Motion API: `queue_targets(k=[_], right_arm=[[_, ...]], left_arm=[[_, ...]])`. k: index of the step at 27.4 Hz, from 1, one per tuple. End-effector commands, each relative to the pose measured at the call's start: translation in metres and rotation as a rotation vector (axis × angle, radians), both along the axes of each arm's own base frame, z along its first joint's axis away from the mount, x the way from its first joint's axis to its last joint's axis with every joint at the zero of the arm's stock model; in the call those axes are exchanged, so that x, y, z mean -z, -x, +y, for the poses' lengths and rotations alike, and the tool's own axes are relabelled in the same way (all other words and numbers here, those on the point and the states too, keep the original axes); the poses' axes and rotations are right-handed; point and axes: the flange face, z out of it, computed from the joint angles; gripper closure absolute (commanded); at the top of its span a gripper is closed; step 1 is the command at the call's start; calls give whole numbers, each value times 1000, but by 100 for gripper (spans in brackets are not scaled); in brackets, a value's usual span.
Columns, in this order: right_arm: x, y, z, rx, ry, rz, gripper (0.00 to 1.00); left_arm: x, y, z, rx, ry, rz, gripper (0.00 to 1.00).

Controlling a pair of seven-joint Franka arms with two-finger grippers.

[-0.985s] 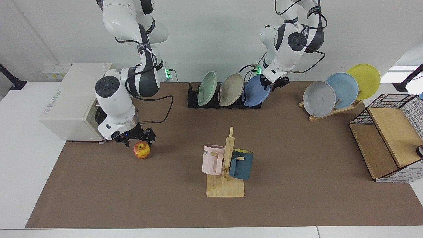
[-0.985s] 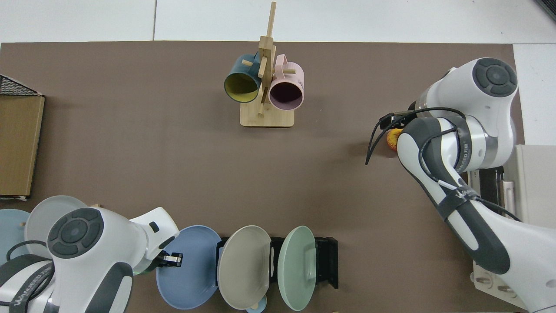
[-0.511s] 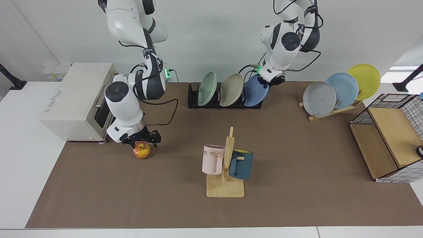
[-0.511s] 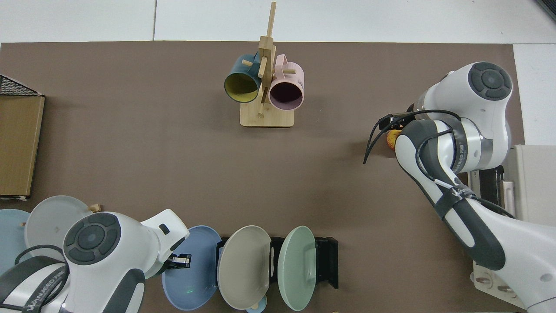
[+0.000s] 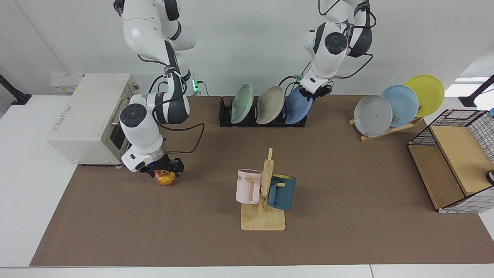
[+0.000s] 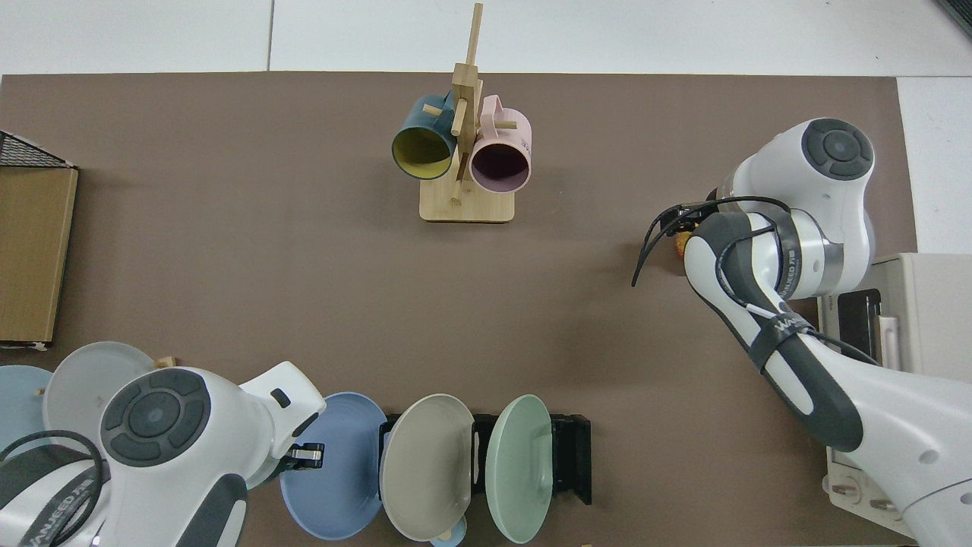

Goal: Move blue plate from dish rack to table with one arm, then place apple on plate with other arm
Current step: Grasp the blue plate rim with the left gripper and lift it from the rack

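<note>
Both arms engaged: my left gripper (image 5: 313, 91) pinches the round periwinkle-blue matte plate (image 5: 298, 110) upper-centre, lift-out next; right gripper (image 5: 165, 171) straddles the small red-yellow apple (image 5: 166, 178), grip unclear.

From above, your apple (image 6: 681, 243) mostly hides under the arm at right, and the blue plate's (image 6: 334, 475) left edge sits under the other arm's wrist.

Facing camera: set across the counter (image 5: 347, 173), elevated, looking toward both arm bases, whole counter framed. Top camera: overhead, looking straight down. Both views share the counter and dish rack (image 5: 262, 116).
</note>
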Motion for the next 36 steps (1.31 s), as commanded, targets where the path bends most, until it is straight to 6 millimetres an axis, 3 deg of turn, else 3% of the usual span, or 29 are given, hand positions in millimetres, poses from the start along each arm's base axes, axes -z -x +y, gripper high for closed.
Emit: queue_targets(k=[1, 8, 17, 23, 27, 32, 36], right_arm=[[10, 5, -8, 14, -2, 2, 0], [21, 13, -9, 7, 8, 28, 0], [27, 16, -11, 8, 10, 37, 0], [28, 16, -9, 5, 10, 22, 0], [34, 14, -10, 2, 14, 15, 0], [35, 13, -11, 1, 16, 9, 0], [36, 14, -11, 1, 16, 12, 0]], left_arm=[[-9, 0, 0, -17, -9, -6, 99], [-11, -3, 3, -17, -13, -18, 100], [-61, -29, 16, -16, -95, -151, 100], [-75, -44, 36, -54, -68, -169, 100], [-83, -66, 47, -87, -29, -186, 100], [-88, -109, 71, -139, 105, -197, 100], [-75, -136, 85, -156, 175, -243, 100]])
